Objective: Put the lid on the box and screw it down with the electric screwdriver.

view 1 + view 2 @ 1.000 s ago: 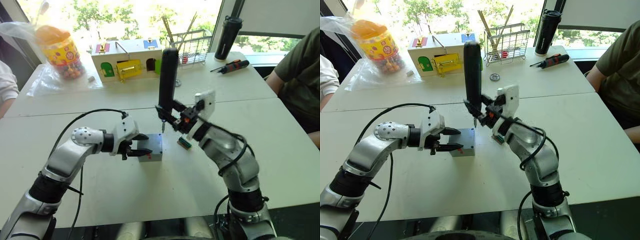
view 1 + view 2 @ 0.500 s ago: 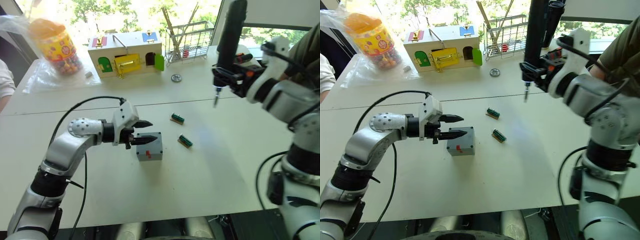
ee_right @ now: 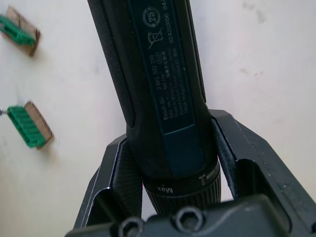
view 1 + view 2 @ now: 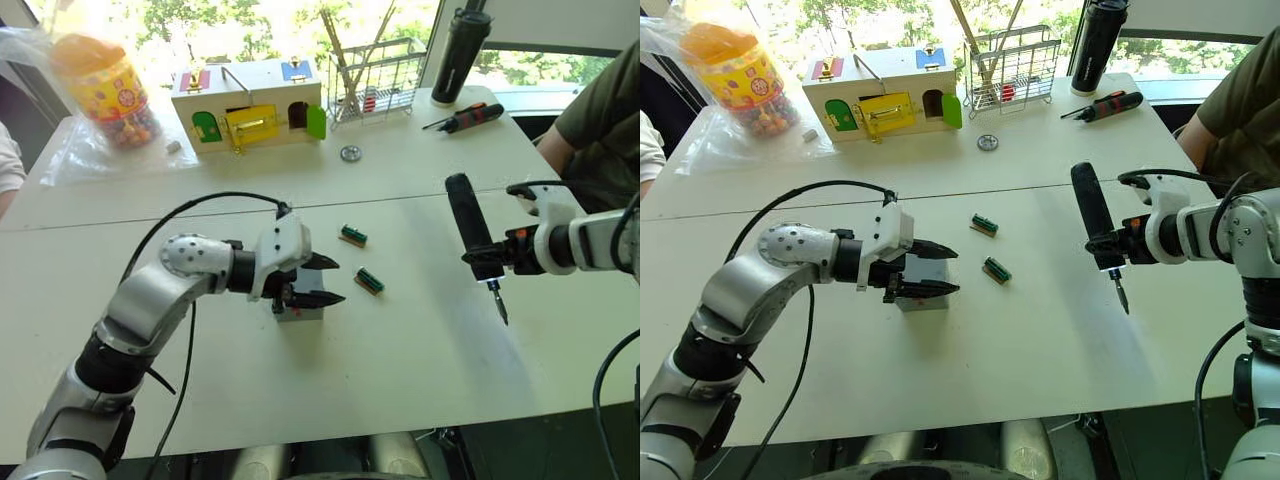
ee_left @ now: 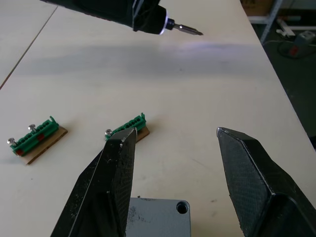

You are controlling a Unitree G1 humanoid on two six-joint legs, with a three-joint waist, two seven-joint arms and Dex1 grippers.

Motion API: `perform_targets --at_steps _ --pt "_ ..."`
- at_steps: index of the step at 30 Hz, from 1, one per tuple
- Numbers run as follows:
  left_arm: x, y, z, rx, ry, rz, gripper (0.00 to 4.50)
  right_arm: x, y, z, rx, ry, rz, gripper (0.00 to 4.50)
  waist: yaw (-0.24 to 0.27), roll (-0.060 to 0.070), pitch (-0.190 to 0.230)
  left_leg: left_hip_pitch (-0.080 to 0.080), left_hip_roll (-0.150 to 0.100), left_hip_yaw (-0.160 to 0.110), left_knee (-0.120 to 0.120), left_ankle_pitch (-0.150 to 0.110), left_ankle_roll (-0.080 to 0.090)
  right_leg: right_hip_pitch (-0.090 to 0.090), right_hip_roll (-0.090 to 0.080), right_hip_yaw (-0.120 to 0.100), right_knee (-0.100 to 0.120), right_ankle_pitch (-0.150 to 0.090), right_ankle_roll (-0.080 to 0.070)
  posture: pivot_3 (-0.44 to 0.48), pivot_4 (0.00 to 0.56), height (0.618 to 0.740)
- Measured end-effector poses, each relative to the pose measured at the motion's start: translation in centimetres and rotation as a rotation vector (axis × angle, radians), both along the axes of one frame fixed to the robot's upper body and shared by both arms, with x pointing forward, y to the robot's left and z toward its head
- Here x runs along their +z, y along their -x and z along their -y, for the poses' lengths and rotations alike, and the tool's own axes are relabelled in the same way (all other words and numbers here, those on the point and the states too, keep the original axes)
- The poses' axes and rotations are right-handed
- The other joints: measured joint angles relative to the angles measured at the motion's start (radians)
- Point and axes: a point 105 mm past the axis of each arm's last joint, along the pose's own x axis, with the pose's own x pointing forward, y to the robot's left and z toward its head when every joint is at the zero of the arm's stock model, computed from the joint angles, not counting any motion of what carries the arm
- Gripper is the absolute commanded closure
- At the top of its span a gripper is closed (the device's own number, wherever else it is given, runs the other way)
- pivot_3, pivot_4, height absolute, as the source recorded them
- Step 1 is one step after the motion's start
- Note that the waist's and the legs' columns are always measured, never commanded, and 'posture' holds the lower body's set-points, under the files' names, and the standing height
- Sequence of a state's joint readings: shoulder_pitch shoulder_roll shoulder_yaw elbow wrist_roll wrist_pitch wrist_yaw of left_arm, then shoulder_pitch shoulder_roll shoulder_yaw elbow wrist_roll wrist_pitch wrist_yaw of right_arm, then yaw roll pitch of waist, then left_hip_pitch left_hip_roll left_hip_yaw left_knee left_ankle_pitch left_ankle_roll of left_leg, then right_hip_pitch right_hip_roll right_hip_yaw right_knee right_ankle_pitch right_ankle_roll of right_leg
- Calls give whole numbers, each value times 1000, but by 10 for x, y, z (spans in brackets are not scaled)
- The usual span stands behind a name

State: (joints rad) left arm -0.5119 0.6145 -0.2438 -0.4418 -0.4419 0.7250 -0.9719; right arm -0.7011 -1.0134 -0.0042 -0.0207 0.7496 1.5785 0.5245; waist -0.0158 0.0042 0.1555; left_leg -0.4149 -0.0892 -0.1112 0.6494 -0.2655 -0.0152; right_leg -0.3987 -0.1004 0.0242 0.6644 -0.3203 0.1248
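Observation:
The small grey box [image 4: 301,309] sits mid-table, and its flat grey top with a corner screw hole, the lid [image 5: 163,217], lies on it. My left gripper [image 4: 328,281] is open and hovers just over the box, its fingers [image 5: 249,173] reaching past the box's right edge with nothing between them. Over the right part of the table, my right gripper [image 4: 493,262] is shut on the electric screwdriver [image 4: 466,222]. The screwdriver is a dark cylinder, tilted, with its metal bit [image 4: 499,306] pointing down just above the tabletop, well apart from the box.
Two green terminal blocks [image 4: 352,236] [image 4: 370,282] lie right of the box. At the back stand a wooden box with coloured doors [image 4: 250,105], a candy jar [image 4: 100,85], a wire rack [image 4: 372,72], a black bottle [image 4: 458,55] and a black-and-orange screwdriver [image 4: 468,117]. A person [image 4: 600,110] sits at the right.
My right arm has swung the screwdriver from above the box, up and to the right, then down low over the table. My left gripper has moved right, over the box.

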Motion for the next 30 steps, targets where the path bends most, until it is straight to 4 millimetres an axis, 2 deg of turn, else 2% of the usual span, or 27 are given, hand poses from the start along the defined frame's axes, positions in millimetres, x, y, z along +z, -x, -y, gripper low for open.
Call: perform_targets --at_steps 5,12,18,20,21,25,30 --pt "-7 4 3 35 60 12 1891 -13 2 4 -2 -15 -74 2727 5 0 0 0 0 0 1 0 -1 0 0 0 0 0 0 0 150 740" --pt "-16 8 -7 -6 -29 48 1891 -30 4 14 -30 5 -159 2727 5 0 0 0 0 0 1 1 -1 0 -1 0 0 0 0 0 150 740" --pt "-19 14 -9 -75 -30 -12 1891 -31 -2 20 -67 13 -170 2727 6 0 0 0 0 0 1 1 -2 0 -1 0 0 0 0 0 150 740" --pt "-18 14 -9 -88 -32 -12 1832 -32 -3 20 -68 14 -171 1716 4 0 0 0 0 0 1 1 -2 1 -1 0 0 0 0 0 150 740" --pt "-17 14 -9 -90 -32 -11 1832 -32 -4 20 -69 13 -170 1502 4 0 0 0 0 0 1 1 -2 1 0 0 0 0 0 0 150 740" --pt "-15 12 -9 -88 -31 -7 1832 -30 -6 16 -50 -3 -160 21 5 0 0 1 0 0 2 1 -2 2 0 -1 0 0 0 0 150 740" --pt "-18 3 -17 -44 -17 -57 1832 -28 -8 18 -48 13 -138 21 6 -1 0 1 -1 -1 2 1 -1 2 0 -1 0 0 0 0 150 740"
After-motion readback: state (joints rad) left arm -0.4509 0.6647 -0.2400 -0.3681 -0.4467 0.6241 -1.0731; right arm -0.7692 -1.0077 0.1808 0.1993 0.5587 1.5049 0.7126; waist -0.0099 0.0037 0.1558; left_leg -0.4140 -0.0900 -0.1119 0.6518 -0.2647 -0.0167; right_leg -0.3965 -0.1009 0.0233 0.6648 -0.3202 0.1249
